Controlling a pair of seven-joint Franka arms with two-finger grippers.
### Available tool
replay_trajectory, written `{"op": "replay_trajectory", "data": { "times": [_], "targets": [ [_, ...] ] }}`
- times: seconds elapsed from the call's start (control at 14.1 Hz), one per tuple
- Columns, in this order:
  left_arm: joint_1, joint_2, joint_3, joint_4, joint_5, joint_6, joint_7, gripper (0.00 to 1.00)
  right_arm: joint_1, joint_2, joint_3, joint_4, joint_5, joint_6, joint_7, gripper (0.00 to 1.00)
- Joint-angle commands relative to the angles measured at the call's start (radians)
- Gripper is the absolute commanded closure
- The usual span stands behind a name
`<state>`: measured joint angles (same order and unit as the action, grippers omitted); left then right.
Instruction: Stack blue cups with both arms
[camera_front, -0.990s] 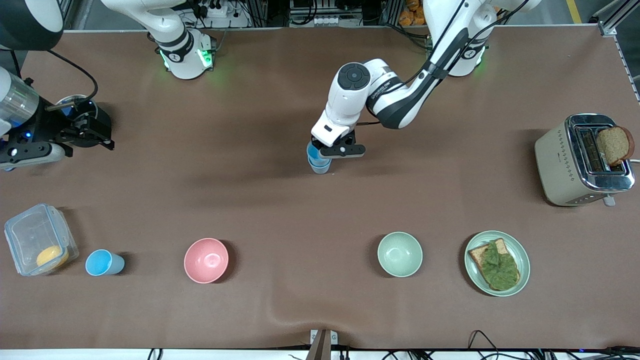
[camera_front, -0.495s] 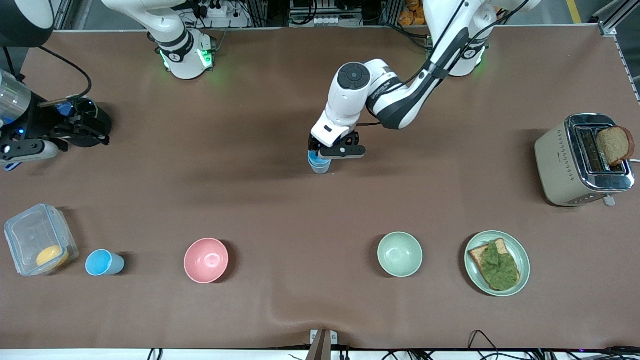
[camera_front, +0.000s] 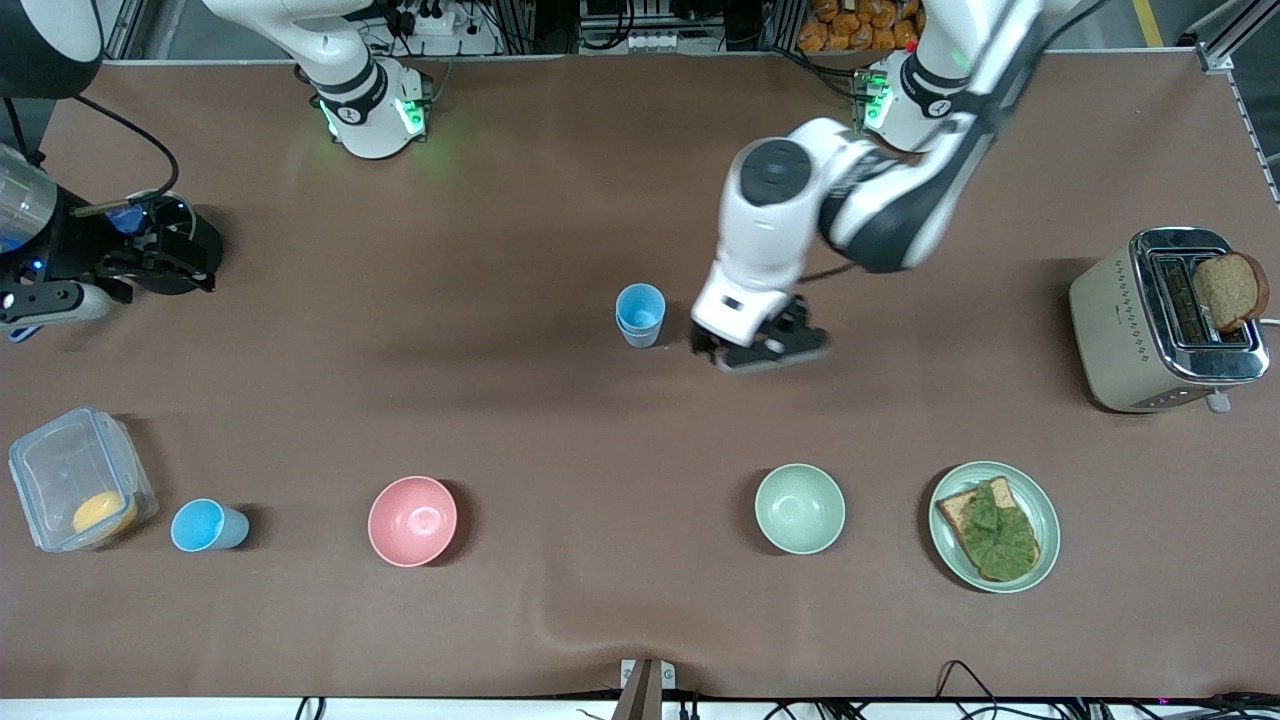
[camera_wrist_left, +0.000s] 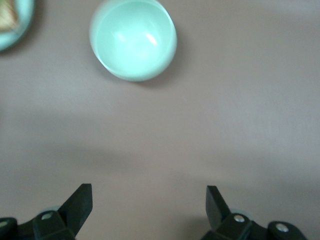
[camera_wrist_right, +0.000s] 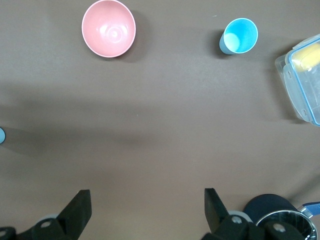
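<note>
Stacked cups (camera_front: 640, 314) stood mid-table; left gripper (camera_front: 760, 345), fingers apart and empty, hung beside them. Single cup (camera_front: 207, 525) stood upright near the front camera, at the right arm's end, closest to right gripper (camera_front: 150, 255), fingers spread, empty.

Both arms are glossy white with dark grey round joint caps and black cables running along them. Bases glow green. Each hand, left hand (camera_front: 760, 345) and right hand (camera_front: 165, 262), is black, with silver screws on the fingers (camera_wrist_left: 80, 205).
</note>
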<state>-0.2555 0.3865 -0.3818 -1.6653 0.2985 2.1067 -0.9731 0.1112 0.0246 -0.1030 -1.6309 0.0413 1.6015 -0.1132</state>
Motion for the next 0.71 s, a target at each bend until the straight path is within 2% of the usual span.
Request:
{"op": "replay_trajectory", "data": {
  "times": [0.0,0.28,0.42,0.49,0.64],
  "targets": [
    [0.123,-0.003,-0.014,0.035,0.001,-0.034,0.104,0.0,-0.016,0.003,0.014,0.02,0.003,-0.018,-0.011,0.0],
    [0.323,-0.052,-0.02,0.038,-0.027,-0.114,0.365,0.0,-0.012,-0.002,0.022,0.022,-0.003,-0.021,-0.011,0.0],
    [0.422,-0.07,-0.022,0.039,-0.073,-0.131,0.527,0.0,-0.068,-0.002,0.069,0.02,-0.001,-0.034,-0.011,0.0],
    [0.462,-0.08,-0.022,0.039,-0.084,-0.137,0.571,0.0,-0.102,-0.002,0.118,0.02,-0.003,-0.034,-0.011,0.0],
    [0.496,-0.083,-0.014,0.039,-0.082,-0.158,0.588,0.0,-0.111,-0.003,0.132,0.02,-0.006,-0.034,-0.01,0.0]
  ]
}}
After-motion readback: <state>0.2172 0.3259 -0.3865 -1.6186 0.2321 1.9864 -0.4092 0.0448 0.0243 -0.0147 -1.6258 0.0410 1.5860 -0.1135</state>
